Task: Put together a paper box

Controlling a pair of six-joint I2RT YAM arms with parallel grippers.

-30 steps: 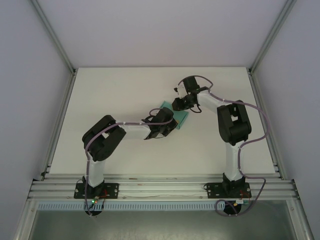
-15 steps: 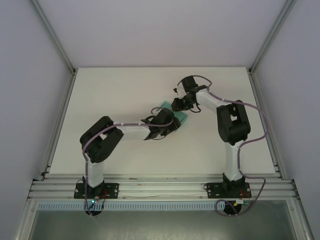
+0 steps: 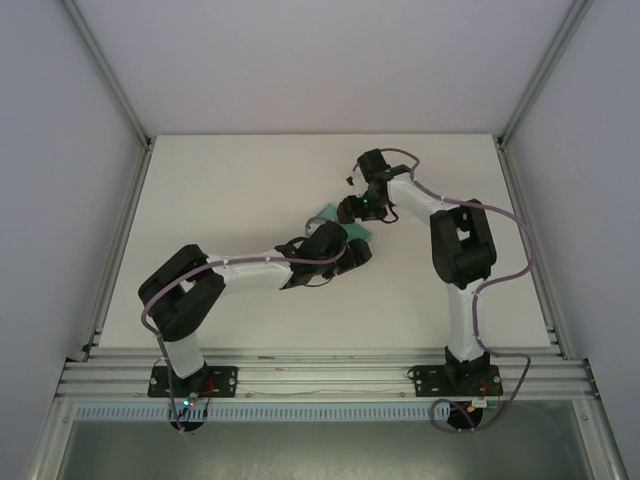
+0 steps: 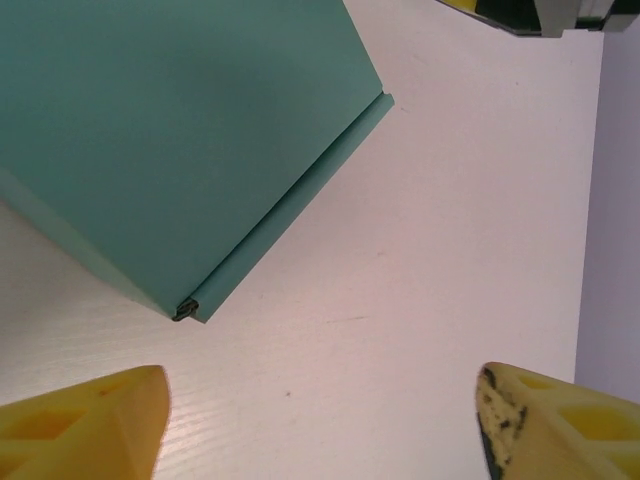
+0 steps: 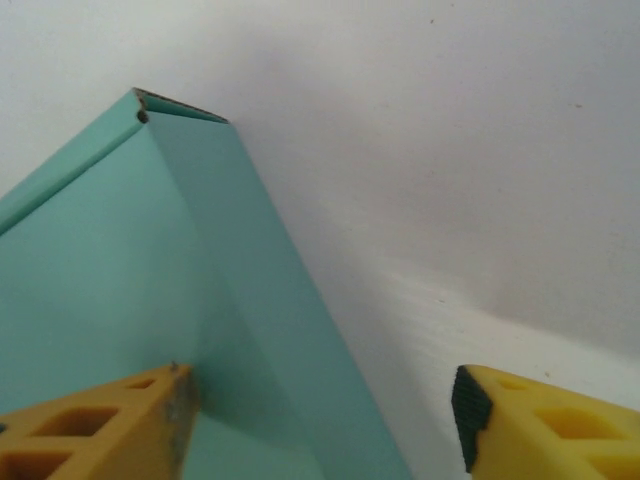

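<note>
Teal paper box (image 4: 180,140) lies on the white table (image 3: 230,190); left gripper (image 4: 322,395) and right gripper (image 5: 320,395), jaws spread apart, sit at opposite sides of the box, clamping nothing.

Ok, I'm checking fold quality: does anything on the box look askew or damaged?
Only slightly: the paper box has a narrow lip along one short edge standing proud instead of flush, with a small dark gap at its corner. No tears show.

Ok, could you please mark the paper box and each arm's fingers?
paper box (image 4: 180,140): left wrist view, broad face.
left fingers (image 4: 90,420): left wrist view, left yellow tip.
right fingers (image 5: 540,420): right wrist view, right yellow tip.
</note>
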